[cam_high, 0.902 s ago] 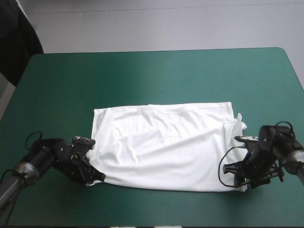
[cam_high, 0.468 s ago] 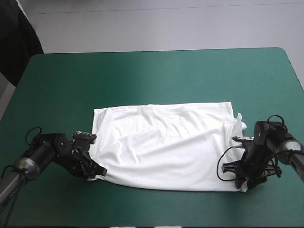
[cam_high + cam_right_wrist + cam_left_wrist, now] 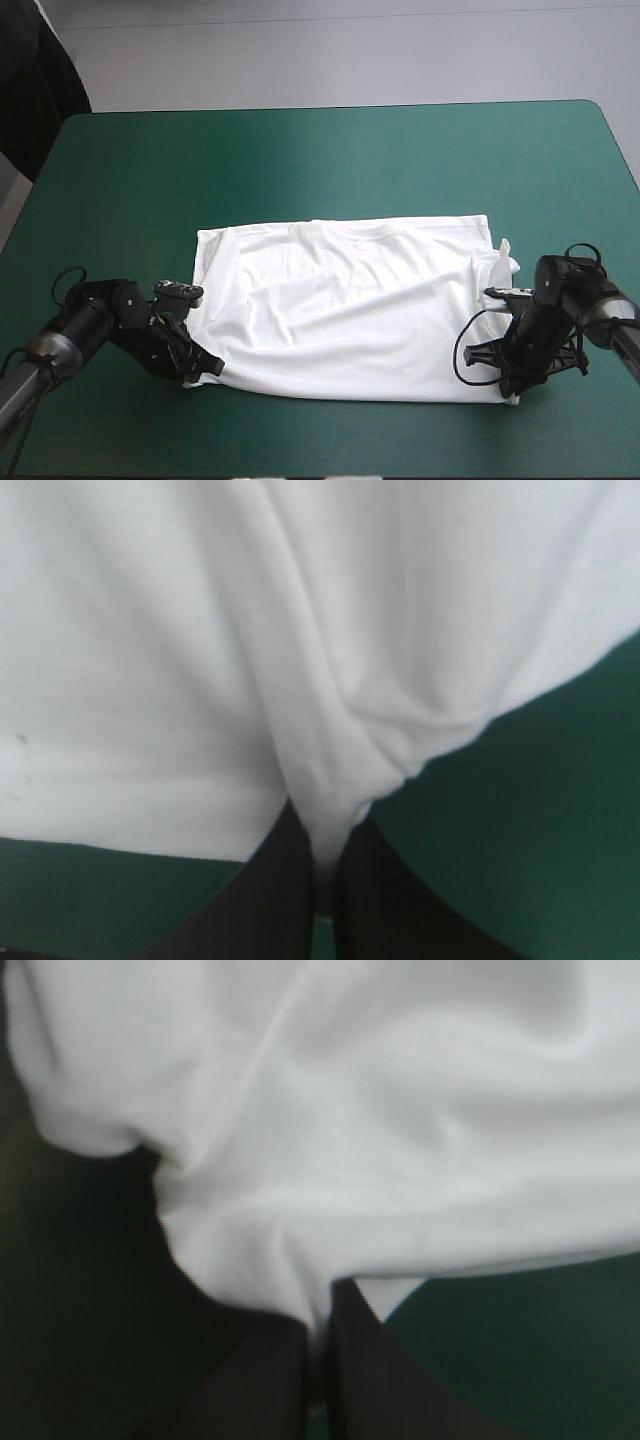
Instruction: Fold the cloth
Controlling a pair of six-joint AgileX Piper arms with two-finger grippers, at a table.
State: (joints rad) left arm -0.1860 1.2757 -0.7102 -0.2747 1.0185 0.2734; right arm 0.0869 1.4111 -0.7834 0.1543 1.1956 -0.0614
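Both arms have barely shifted; left jaws and right jaws each clamp a corner of the T-shirt (image 3: 340, 300) between them. Such thin pinches might slip on lifting.

In both wrist views the T-shirt (image 3: 400, 1110) runs past the edges, blurred. The left gripper (image 3: 319, 1312) and right gripper (image 3: 323, 830) have their fingertips buried in it; the near corners of the table (image 3: 300, 160) are cut off.
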